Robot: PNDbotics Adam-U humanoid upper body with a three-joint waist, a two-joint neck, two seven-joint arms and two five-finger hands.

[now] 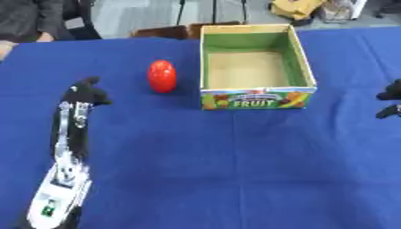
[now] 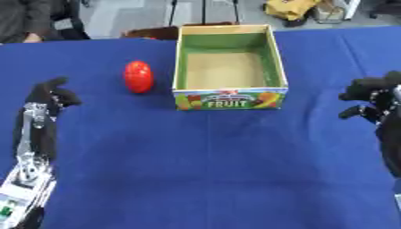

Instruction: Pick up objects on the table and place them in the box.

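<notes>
1. Left eye view: red egg-shaped object (image 1: 162, 76) upright on blue table (image 1: 235, 170), just beside left wall of cardboard box (image 1: 257, 100), not touching. Box open-topped, nothing seen inside, "FRUIT" printed on near face.
2. Same view: left hand (image 1: 84, 95) near and to the left of red object, clearly apart, holding nothing. Fingers dark, apart; about half open.
3. Right eye view: right hand (image 2: 368, 96) at right edge, beyond the box's right side, well apart from red object. Fingers spread, nothing held.
4. Same view: red object between left hand and box, nearer the box.
</notes>
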